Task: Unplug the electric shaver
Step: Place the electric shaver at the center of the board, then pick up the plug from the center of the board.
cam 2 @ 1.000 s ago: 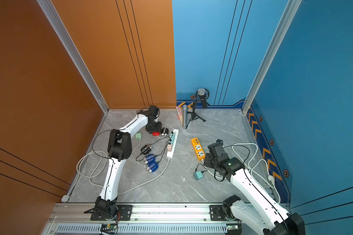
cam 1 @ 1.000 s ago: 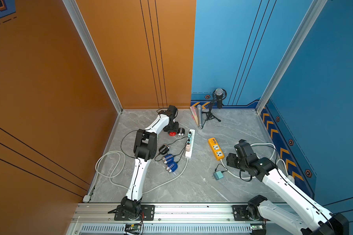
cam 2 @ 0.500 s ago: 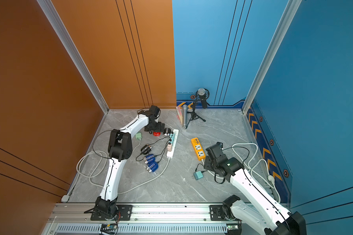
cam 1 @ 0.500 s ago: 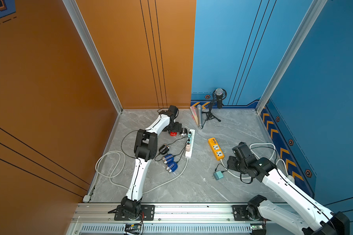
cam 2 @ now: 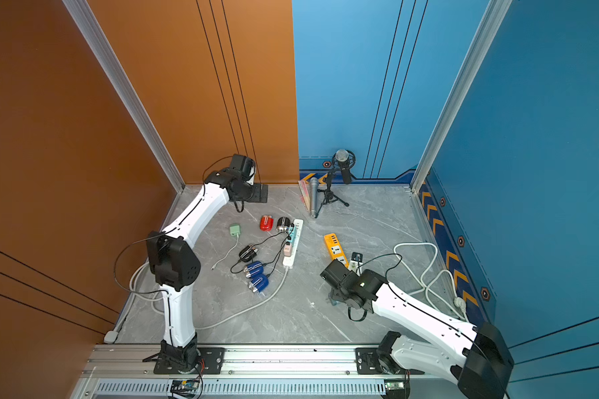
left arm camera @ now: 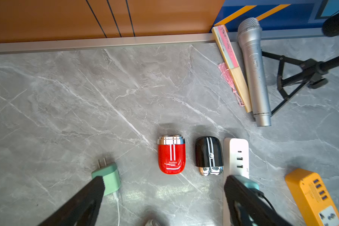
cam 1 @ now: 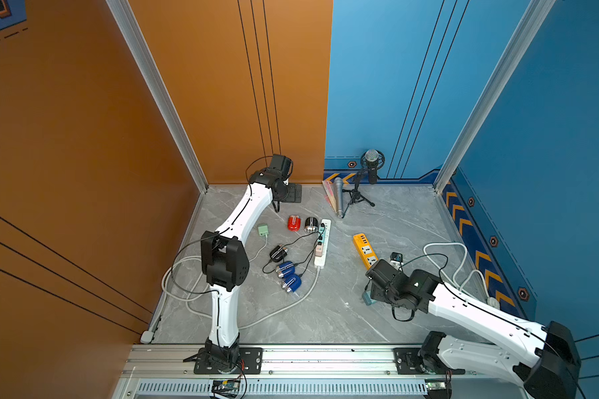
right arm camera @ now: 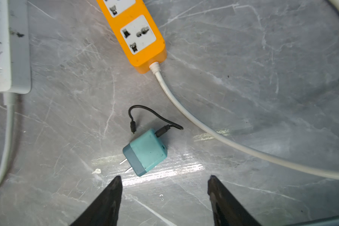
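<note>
Task thing: the red shaver (left arm camera: 171, 156) lies flat on the grey marble floor (left arm camera: 86, 97), its foil head toward the orange wall.
Left side: the left gripper (left arm camera: 164, 181) hangs above the floor just short of the red shaver, fingers spread wide and released, grasping nothing.
Right side: the right gripper (right arm camera: 164, 177) has its fingers parted with nothing between them.
Ahead of the right tips: a teal adapter (right arm camera: 145, 151) lies on its side with its prongs bare. A short black cable (right arm camera: 155, 115) is plugged into its back, and the cable's far end lies loose.
Neighbours: a black shaver (left arm camera: 208, 155) sits just beside the red one with its head turned the opposite way, close against the white power strip (left arm camera: 239, 154). A green adapter (left arm camera: 108, 176) lies on the other side.
In the way: in the left wrist view one fingertip covers the green adapter's edge. The other covers a teal plug (left arm camera: 250, 184) seated in the white power strip.
Back wall: a folded fan (left arm camera: 231, 64), a silver microphone (left arm camera: 254, 74) and a tripod (left arm camera: 294, 76).
Strip contents: the white power strip also holds a pink plug (cam 1: 319, 249).
Other shavers: black leads reach two blue shavers (cam 1: 286, 268) and a second black shaver (cam 1: 278, 253).
Orange power strip (right arm camera: 139, 33): it lies near the teal adapter, and its white cord (right arm camera: 204, 129) passes just beside it.
</note>
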`<state>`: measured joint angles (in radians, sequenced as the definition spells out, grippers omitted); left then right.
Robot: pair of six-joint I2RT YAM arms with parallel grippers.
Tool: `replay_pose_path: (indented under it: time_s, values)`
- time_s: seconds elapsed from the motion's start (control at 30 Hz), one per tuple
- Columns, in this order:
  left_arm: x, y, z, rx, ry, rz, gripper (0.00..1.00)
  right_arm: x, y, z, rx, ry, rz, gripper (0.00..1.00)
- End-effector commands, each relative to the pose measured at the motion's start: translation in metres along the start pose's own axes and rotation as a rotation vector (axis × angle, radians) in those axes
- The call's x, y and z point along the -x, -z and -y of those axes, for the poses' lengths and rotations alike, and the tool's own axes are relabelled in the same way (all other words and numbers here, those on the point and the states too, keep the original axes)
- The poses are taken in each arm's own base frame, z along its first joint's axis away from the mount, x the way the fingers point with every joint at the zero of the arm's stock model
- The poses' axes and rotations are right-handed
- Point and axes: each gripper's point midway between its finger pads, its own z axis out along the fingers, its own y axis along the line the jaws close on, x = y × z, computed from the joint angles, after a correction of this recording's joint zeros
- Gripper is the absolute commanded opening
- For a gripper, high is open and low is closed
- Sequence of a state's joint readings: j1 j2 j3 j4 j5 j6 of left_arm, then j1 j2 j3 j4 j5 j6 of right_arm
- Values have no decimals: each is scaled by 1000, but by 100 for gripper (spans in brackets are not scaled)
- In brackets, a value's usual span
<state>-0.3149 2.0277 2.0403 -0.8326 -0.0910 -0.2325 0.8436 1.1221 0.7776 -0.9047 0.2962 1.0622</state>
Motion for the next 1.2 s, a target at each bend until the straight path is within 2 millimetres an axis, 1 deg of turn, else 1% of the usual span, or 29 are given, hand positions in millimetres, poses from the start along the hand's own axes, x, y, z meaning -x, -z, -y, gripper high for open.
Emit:
replay_pose_path:
  time_s: [0.0,0.13,0.23,0.33,0.47,0.57,0.77,0.9,1.03,1.17]
  values:
    - [-22,12,-15,43,-13,-44,98,4,-7,-6,-28,-72,18,73]
    - [-41,33,-24,48,1,-55,98,-1,-16,-8,-52,-126,-13,77]
    - [-57,43,-31,54,14,-72,98,-7,-23,-8,-64,-176,-44,77]
    - [-71,46,-38,58,24,-96,98,-10,-30,-20,-32,-212,-75,77]
    - [-84,45,-44,52,38,-126,98,-14,-44,-31,-24,-267,-125,78]
    - [-88,45,-47,42,54,-134,99,-15,-49,-36,-37,-323,-145,77]
    - [-90,49,-51,27,72,-134,98,-25,-58,-27,-97,-508,-170,76]
    - [-92,52,-56,28,89,-132,98,-24,-65,-28,-122,-605,-153,75]
    - [-97,54,-61,30,106,-138,98,-18,-72,-32,-144,-630,-131,74]
    - [-102,57,-66,32,119,-142,98,-22,-81,-29,-185,-618,-142,71]
